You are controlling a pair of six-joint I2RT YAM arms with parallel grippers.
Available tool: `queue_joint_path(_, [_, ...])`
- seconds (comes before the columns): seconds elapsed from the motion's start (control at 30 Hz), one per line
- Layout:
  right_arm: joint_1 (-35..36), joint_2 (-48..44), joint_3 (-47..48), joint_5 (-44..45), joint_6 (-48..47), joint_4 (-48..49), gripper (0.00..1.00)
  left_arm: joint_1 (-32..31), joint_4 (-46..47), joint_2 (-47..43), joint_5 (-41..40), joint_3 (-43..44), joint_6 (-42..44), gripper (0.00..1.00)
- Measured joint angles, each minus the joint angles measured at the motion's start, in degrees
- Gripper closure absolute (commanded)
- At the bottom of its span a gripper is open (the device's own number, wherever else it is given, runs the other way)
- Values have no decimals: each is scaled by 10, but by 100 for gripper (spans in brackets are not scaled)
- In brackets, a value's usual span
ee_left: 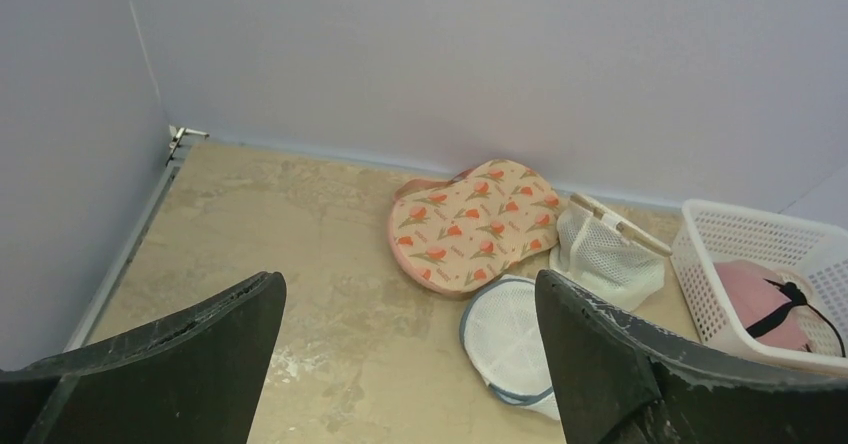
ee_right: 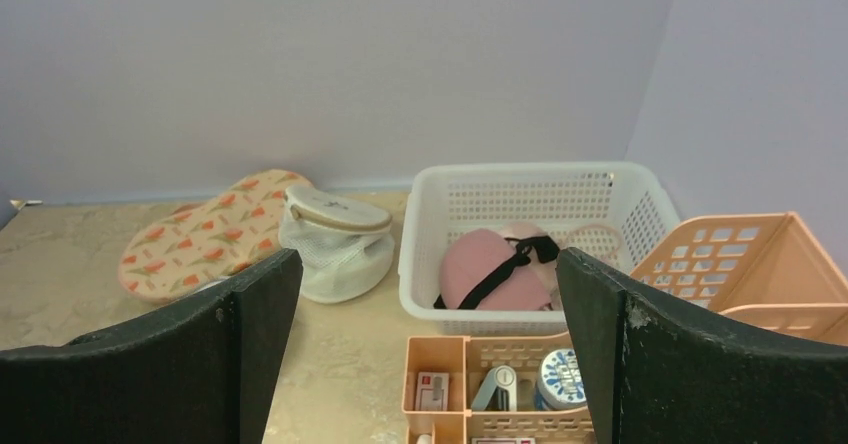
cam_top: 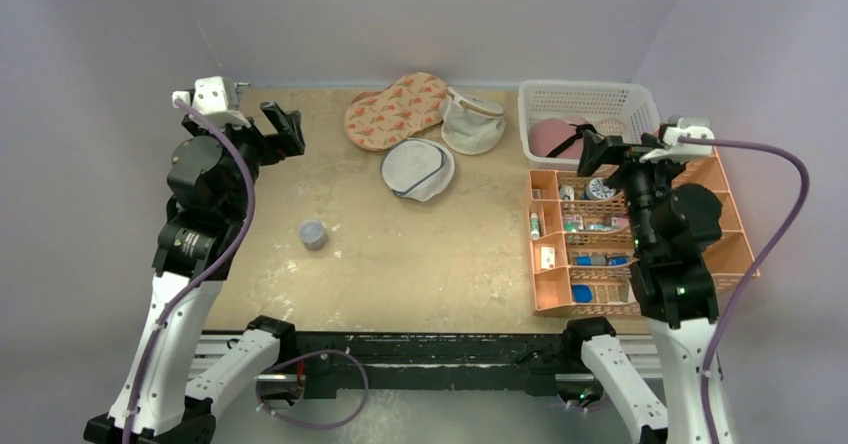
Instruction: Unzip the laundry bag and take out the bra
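My left gripper (ee_left: pixel 406 289) and right gripper (ee_right: pixel 428 269) gaped wide, empty, well apart from the flat peach leaf-printed laundry bag (ee_left: pixel 470 226).

My left arm (cam_top: pixel 200 204) and right arm (cam_top: pixel 675 234) are white in the lower links and black around the upper joints. A purple cable (cam_top: pixel 245 199) runs from each wrist, where a small white camera block (cam_top: pixel 215 94) sits. My left hand (cam_top: pixel 284 129) and right hand (cam_top: pixel 592 146) have broad matte-black fingers (ee_left: pixel 600 364) with scuffed, pale-flecked edges. A tiny green light (cam_top: pixel 681 290) glows on my right arm.
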Motion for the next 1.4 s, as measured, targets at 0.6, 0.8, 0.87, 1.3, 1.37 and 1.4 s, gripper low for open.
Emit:
queue_joint_path(0.6, [40, 172, -50, 37, 114, 97, 0, -5, 160, 55, -47, -108, -51, 3])
queue_joint_path(0.8, [43, 227, -52, -35, 133, 153, 0, -8, 200, 81, -52, -110, -66, 3])
queue_joint_path(0.87, [44, 256, -51, -60, 137, 172, 0, -8, 207, 89, -51, -110, -71, 3])
queue_joint_path(1.3, [87, 616, 101, -257, 158, 206, 0, -11, 240, 119, -45, -110, -91, 3])
queue_joint_path(1.37, [96, 667, 138, -266, 158, 196, 0, -11, 242, 121, -43, -110, -94, 3])
queue_joint_path(1.4, [98, 685, 152, -269, 159, 192, 0, -11, 243, 122, -42, -110, -94, 3])
